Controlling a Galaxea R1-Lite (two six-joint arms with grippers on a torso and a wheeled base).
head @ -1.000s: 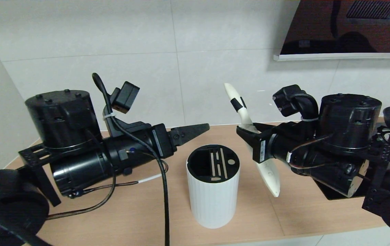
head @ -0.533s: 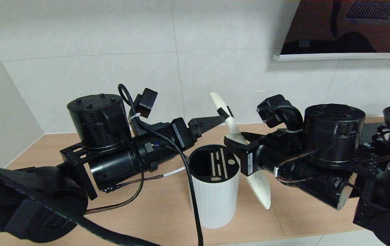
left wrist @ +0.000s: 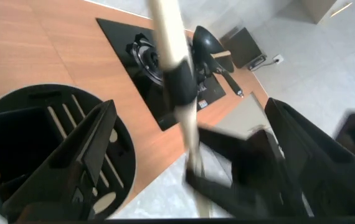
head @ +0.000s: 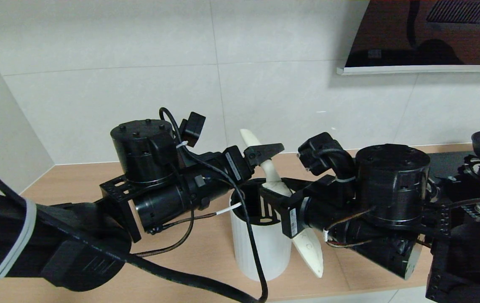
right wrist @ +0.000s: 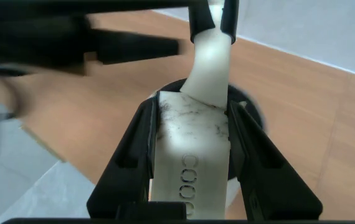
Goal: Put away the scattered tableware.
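The right gripper is clamping the paddle at its blade above the holder, its handle sticking up between the parted jaws of the left gripper, and I reckon letting go before those close is risking a drop.

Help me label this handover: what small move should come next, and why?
Probably close the left gripper on the handle of the white spatula. Its open fingers flank the handle at the black band, while the right gripper is shut on the spatula's broad part, beside the white holder.
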